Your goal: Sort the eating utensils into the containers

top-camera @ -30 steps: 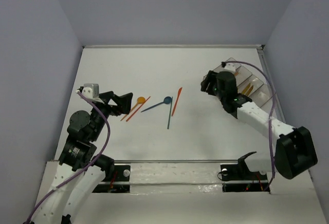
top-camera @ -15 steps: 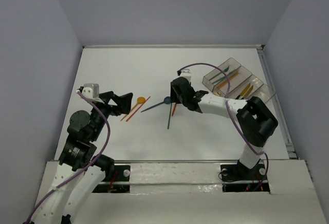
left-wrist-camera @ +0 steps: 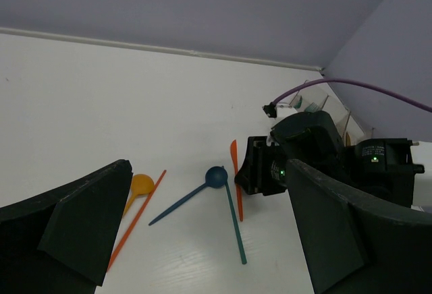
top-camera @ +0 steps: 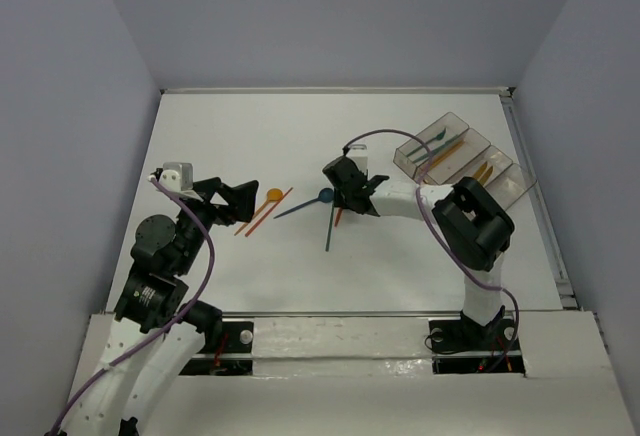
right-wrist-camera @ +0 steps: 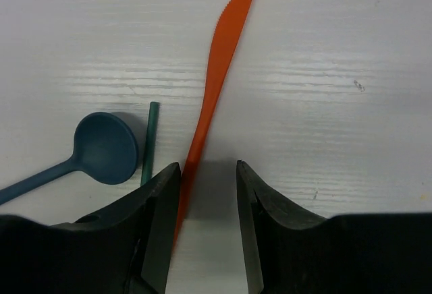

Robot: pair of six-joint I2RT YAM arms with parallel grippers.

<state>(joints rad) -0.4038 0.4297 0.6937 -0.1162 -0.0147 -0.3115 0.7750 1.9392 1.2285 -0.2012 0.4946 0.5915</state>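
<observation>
1. Worktop (top-camera: 250, 126): white, carrying everything I list below.
2. Containers (top-camera: 422, 134): clear divided tray at far right, with several utensils (top-camera: 440, 149) inside.
3. Left jaws: spread wide, holding nothing.
4. Right jaws: parted, straddling the handle of the orange knife (right-wrist-camera: 214, 71), not clamped.
5. Orange knife: flat on the worktop, just beside a blue spoon (right-wrist-camera: 104, 148).

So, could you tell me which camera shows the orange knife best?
The right wrist view: the orange knife fills it, serrated blade clear, handle inside the open right gripper. The left wrist view shows it small beside that gripper; top external, only a sliver.
</observation>
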